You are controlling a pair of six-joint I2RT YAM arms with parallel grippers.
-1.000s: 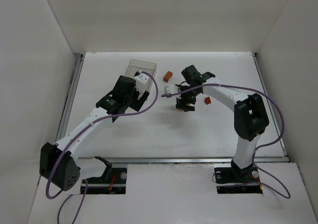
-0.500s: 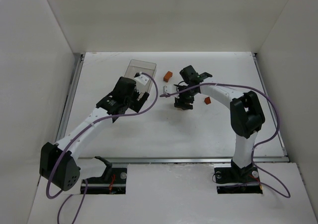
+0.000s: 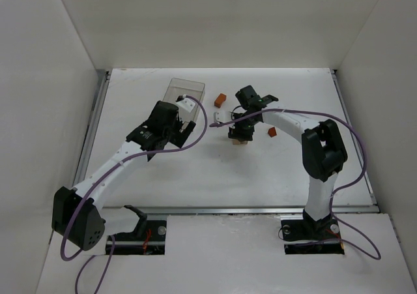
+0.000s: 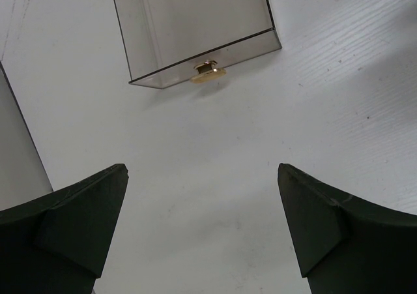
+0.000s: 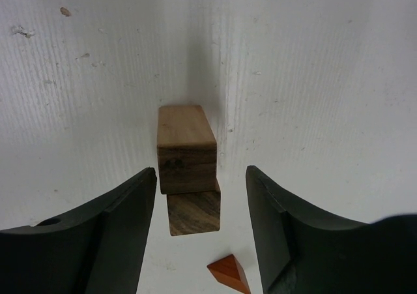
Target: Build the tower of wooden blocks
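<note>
Around the middle of the table, the right gripper is hanging over the wood block tower (two tan blocks, standing side by side). Its jaws are standing apart with a gap on either side, grasping nothing. An orange wedge is lying just beside the blocks, cut off by the wrist view's edge. From above, the gripper is hiding most of the tower. Farther left, the left gripper is gaping wide and empty, facing the clear box near the far left corner; an orange block is lying beyond.
</note>
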